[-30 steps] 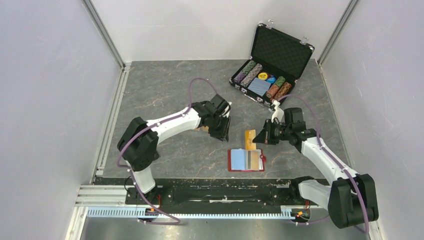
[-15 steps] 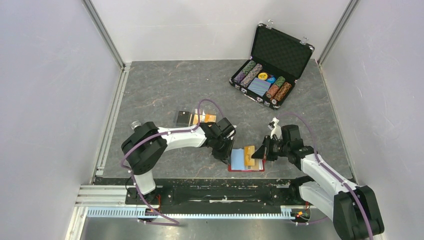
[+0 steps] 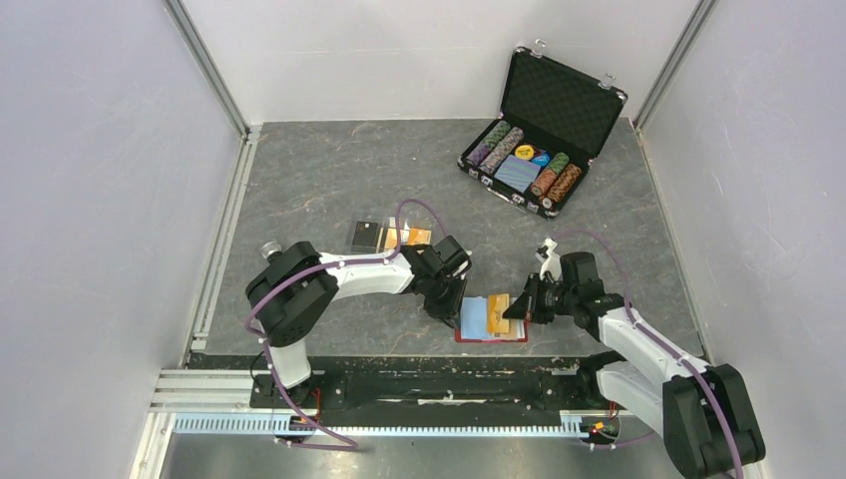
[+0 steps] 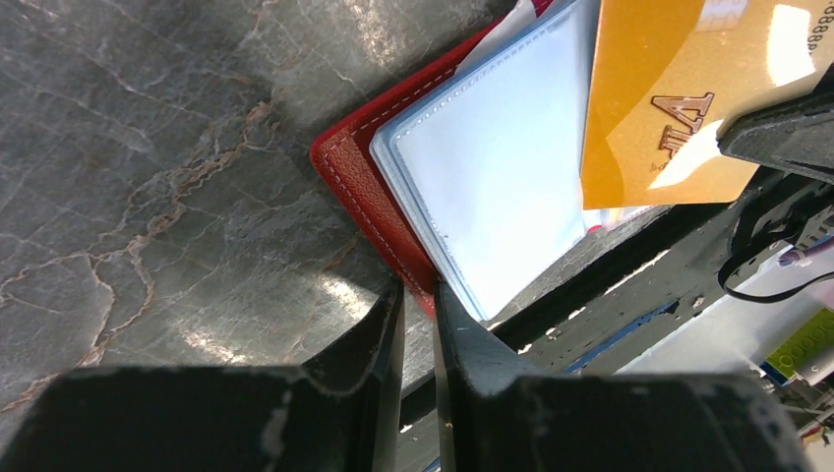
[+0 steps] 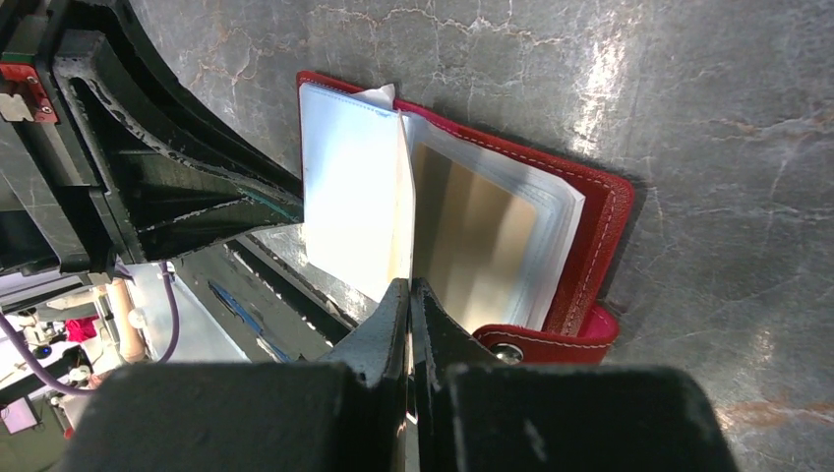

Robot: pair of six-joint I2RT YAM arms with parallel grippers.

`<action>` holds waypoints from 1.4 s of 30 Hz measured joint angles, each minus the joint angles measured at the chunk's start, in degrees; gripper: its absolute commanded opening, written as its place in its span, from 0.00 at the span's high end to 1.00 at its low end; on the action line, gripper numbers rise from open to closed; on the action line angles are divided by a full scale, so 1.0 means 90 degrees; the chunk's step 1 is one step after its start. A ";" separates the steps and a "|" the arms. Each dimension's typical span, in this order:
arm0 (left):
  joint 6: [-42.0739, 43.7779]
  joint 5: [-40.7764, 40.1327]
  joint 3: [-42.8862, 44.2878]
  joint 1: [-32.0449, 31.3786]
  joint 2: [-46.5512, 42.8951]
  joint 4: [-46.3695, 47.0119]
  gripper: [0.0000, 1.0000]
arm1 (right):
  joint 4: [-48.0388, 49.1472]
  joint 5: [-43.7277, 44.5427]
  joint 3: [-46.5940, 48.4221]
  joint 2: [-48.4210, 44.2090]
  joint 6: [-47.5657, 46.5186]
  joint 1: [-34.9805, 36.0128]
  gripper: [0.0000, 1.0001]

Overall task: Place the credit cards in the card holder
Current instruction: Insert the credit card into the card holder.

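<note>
- Down at the near edge of the table (image 3: 329, 180), the card holder (image 4: 356, 189) lies open, red cover flat on the surface, pale sleeves (image 4: 492, 187) fanned up.
- Left gripper (image 4: 418, 295) has its jaws drawn nearly together, at the outer edge of the red cover but not yet gripping it. It has no bite yet, just fingers right at the rim. If that bite slips, I'd expect the holder to skate away under the push of the card.
- Right gripper (image 5: 409, 290), fingers pressed tight, grips the gold card (image 4: 679, 108) by one end. The card sits over the sleeves near the middle of the holder. Touching them or just clear, I can't tell.
- Danger one, as I read it: the card's leading edge misses the pocket mouth and rides over the plastic, or dives between two sleeves instead of into one. From the right wrist the card is edge-on, so which slot it's lined up with can't be made out.
- Danger two: a slight twist jams a corner in the slot. Pushing on could buckle the sleeve or lever the card out of the fingers.
- Danger three: both grippers crowd the same small holder, so a wide correction from either could knock the other.
- More credit cards (image 3: 407, 237) lie well apart, up-table beside the left arm, so a fumble here would stall the lot.
</note>
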 measured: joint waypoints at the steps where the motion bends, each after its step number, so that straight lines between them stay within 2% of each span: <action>1: -0.0005 0.0002 0.0000 0.0000 0.0002 0.0000 0.78 | 0.0015 -0.0002 0.0000 0.0034 0.0000 0.0000 1.00; 18: -0.0027 0.0124 0.0202 -0.0007 0.0202 -0.0129 0.83 | 0.1149 -0.0617 -0.0515 0.0483 0.0457 -0.0017 1.00; 37: -0.0024 0.0117 0.0364 -0.0015 0.0306 -0.0335 0.86 | 0.1472 -0.0818 -0.0466 0.1161 0.0406 -0.0058 1.00; 42: -0.0024 0.0114 0.0374 -0.0039 0.0316 -0.0342 0.87 | 0.1008 -0.0648 -0.0262 0.1020 0.0277 -0.0039 1.00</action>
